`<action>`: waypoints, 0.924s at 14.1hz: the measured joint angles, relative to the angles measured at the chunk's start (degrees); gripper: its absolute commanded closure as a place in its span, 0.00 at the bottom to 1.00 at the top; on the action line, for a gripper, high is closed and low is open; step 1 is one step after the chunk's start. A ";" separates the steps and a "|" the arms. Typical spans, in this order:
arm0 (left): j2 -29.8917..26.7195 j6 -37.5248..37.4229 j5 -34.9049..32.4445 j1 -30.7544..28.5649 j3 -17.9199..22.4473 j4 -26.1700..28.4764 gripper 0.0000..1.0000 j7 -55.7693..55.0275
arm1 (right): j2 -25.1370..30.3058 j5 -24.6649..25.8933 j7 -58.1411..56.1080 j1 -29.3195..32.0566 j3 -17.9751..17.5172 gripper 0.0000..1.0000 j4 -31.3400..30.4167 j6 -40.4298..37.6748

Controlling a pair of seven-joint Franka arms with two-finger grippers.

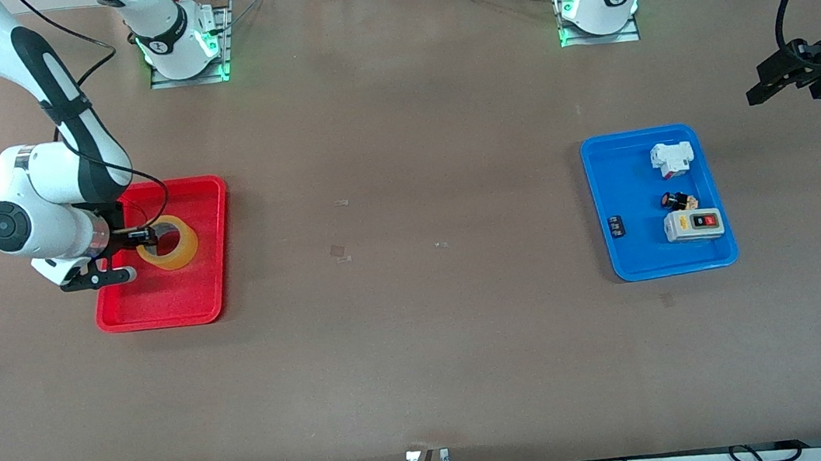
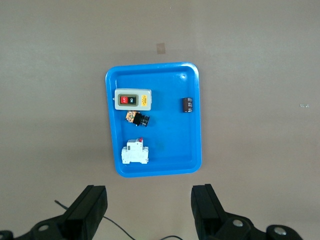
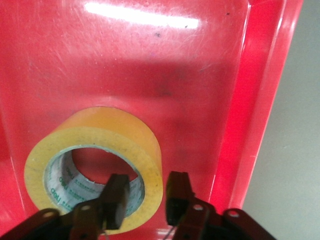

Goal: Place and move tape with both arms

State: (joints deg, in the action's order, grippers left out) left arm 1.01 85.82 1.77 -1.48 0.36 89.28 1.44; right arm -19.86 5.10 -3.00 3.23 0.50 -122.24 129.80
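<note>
The tape [image 1: 187, 247], a yellow roll with a hollow core, lies flat in the red tray [image 1: 177, 306] at the right arm's end of the table. My right gripper [image 1: 147, 239] is down at the roll's rim. In the right wrist view the tape [image 3: 100, 135] covers only part of the tray floor [image 3: 175, 60]. The right gripper [image 3: 148, 192] is open and straddles the roll's wall, one finger inside the core and one outside. My left gripper [image 1: 758, 92] waits open and empty in the air over bare table, past the blue tray [image 1: 631, 180], and also shows in the left wrist view [image 2: 150, 210].
The blue tray [image 2: 170, 145] holds a grey switch box [image 1: 693, 225], a white breaker [image 1: 672, 158], a black and orange button part [image 1: 677, 200] and a small black part [image 1: 616, 225]. Brown table lies between the two trays.
</note>
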 measured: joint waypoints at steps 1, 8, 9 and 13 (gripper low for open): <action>0.21 0.03 0.00 0.00 0.00 0.00 0.00 0.00 | 0.23 0.00 0.52 -0.13 -0.03 0.00 0.35 -0.23; 0.64 0.10 -0.54 -0.04 0.00 0.00 0.00 0.00 | 6.23 -0.14 0.76 -1.87 -0.61 0.00 26.94 -32.68; 0.65 0.11 -0.54 -0.04 0.00 0.00 0.00 0.00 | 6.38 -0.45 0.76 -1.87 -0.86 0.00 31.54 -36.74; 0.67 0.11 -0.55 -0.04 -0.01 -0.02 0.00 0.00 | 6.24 -2.60 0.69 -1.86 -1.22 0.00 42.46 -43.04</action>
State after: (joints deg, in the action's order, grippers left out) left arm 1.68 85.93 1.22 -1.52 0.35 89.27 1.44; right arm -13.62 2.49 -2.31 1.37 -0.72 -79.79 86.76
